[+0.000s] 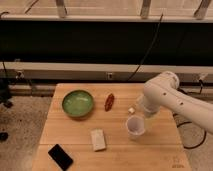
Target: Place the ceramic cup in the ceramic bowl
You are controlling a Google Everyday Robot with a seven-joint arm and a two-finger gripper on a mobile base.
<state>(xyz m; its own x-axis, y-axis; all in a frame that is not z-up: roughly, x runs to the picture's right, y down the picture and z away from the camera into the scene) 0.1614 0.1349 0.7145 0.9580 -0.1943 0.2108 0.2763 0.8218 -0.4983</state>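
Observation:
The white ceramic cup [135,127] stands upright on the wooden table [75,130], right of centre. The green ceramic bowl [78,103] sits at the table's back left and holds nothing. My gripper [135,113] is at the lower end of the white arm [162,95], just above and behind the cup's rim. The arm's body hides most of it. I cannot tell whether the gripper touches the cup.
A red-brown object [109,101] lies between the bowl and the arm. A white rectangular block [98,139] lies in front of the bowl. A flat black object [60,156] lies at the front left corner. A dark wall with cables runs behind the table.

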